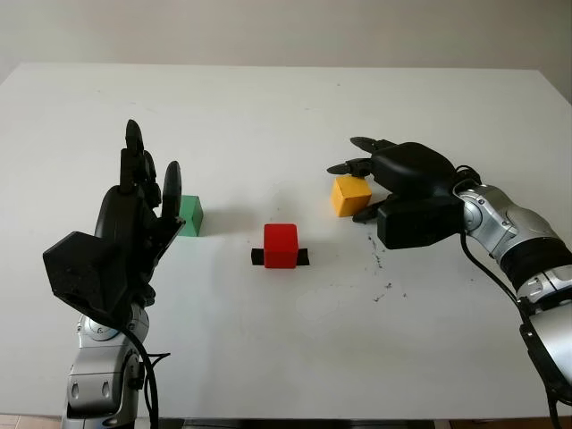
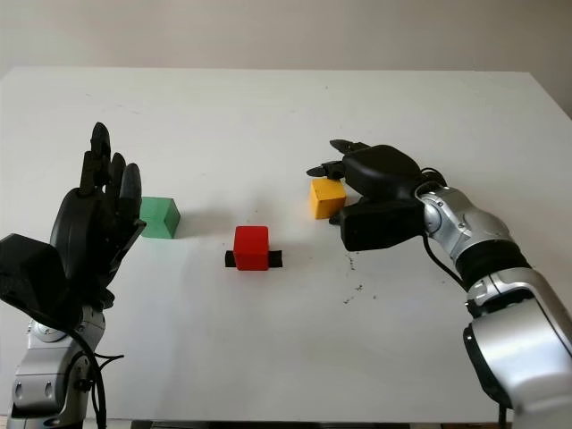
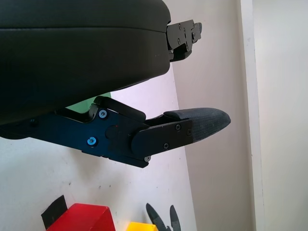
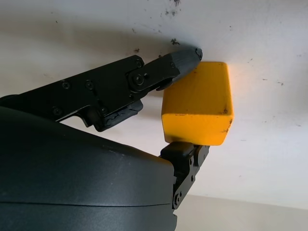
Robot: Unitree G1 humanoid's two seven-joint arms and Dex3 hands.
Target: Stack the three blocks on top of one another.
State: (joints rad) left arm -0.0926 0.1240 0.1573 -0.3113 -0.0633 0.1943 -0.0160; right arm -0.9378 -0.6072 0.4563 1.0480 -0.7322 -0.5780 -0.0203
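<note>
Three small blocks sit on a white table (image 1: 286, 98), none stacked yet. The red block (image 1: 281, 245) is the middle one, resting on a short strip of black tape (image 1: 257, 258), and serves here as the landmark. To the right of the red block, and slightly farther from the robot, is the yellow block (image 1: 349, 195). The right hand (image 1: 407, 192) is placed around it: in the right wrist view one finger (image 4: 185, 57) is at one side of the yellow block and another part of the hand is at the opposite side, but the fingers are not yet closed on the block, which seems to be still sitting on the table or only just above it. To the left of the red block, about as far away, is the green block (image 1: 189, 215). The left hand (image 1: 134, 223) is raised just left of the green block, holding nothing, fingers pointing upward and uncurled. The step in hand appears to be picking up the yellow block to carry it to the red one. To do this well, the grip should be square on opposite faces, the lift should go straight up before moving sideways toward the red block, and the yellow block should come down level and centred so the stack does not tilt.
</note>
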